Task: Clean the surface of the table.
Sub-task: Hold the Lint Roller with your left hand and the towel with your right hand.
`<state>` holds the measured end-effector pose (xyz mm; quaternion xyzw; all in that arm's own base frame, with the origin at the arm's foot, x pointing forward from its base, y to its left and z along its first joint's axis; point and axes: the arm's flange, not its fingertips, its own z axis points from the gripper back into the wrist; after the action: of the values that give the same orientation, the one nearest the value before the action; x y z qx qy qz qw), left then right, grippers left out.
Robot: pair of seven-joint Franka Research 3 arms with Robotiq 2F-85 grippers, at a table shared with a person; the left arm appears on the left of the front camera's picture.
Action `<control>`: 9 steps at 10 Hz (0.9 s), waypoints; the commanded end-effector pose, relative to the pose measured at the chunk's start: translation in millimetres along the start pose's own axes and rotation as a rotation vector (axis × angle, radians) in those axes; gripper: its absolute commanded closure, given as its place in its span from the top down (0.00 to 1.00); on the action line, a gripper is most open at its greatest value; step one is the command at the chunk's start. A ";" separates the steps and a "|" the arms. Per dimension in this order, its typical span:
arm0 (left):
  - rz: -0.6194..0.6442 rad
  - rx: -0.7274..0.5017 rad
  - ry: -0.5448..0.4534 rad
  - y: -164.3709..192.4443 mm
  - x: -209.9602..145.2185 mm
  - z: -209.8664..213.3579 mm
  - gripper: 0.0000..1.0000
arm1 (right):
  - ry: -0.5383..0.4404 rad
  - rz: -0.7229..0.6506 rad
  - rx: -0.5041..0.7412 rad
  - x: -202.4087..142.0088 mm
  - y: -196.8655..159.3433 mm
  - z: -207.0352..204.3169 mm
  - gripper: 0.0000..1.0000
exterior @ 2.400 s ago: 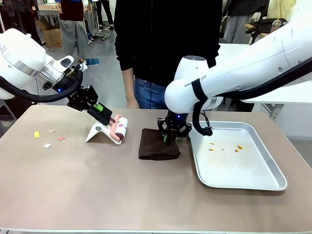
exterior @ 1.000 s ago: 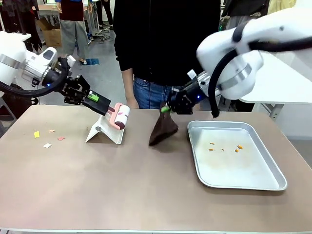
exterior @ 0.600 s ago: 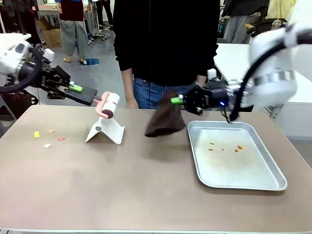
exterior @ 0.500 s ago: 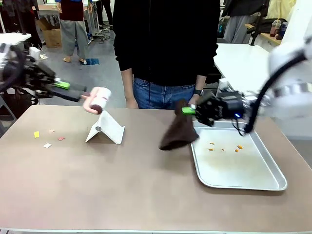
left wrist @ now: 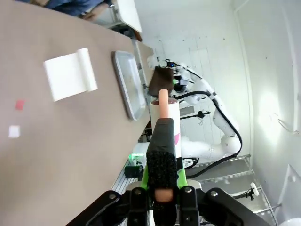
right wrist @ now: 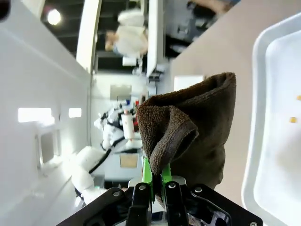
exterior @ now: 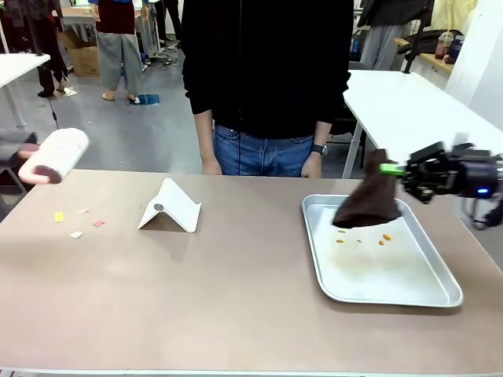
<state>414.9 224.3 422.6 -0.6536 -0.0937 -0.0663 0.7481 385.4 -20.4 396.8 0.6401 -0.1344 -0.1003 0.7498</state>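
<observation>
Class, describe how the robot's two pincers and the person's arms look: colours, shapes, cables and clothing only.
The right pincer is black and blocky with bright green pads, a small blue light and a looping black cable behind it. The left pincer is likewise black, with green pads on two narrow fingers. The person wears long black sleeves and a dark wristwatch.

The lint roller (exterior: 53, 155) is a blurred smear at the front view's left edge, and its handle is cut off there. The right gripper (exterior: 397, 168) is blurred too, its arm runs off the right edge, and its fingertips disappear into the fold of the brown cloth (exterior: 368, 203). The scraps (exterior: 76, 234) on the table (exterior: 236, 298) and the orange bits (exterior: 385, 236) in the tray (exterior: 377, 275) are too small to identify. The person (exterior: 267, 71) is cropped at the top.
</observation>
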 end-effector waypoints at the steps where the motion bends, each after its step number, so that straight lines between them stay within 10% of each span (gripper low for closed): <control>1: -0.016 0.049 0.027 10.6 -9.5 16.8 0.03 | -0.019 -0.049 -0.015 -56.6 1.2 55.6 0.06; 6: 0.115 -0.054 -0.204 60.4 -49.6 86.4 0.03 | 0.010 0.042 0.043 -72.7 -15.8 139.0 0.06; 9: 0.132 -0.058 -0.205 59.6 -33.0 51.8 0.03 | -0.043 0.062 0.059 -72.4 -35.3 143.1 0.06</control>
<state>381.6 304.1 347.7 -0.6795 -0.1268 0.0449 0.7212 289.6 -164.8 393.6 0.6578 -0.1608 -0.0956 0.7296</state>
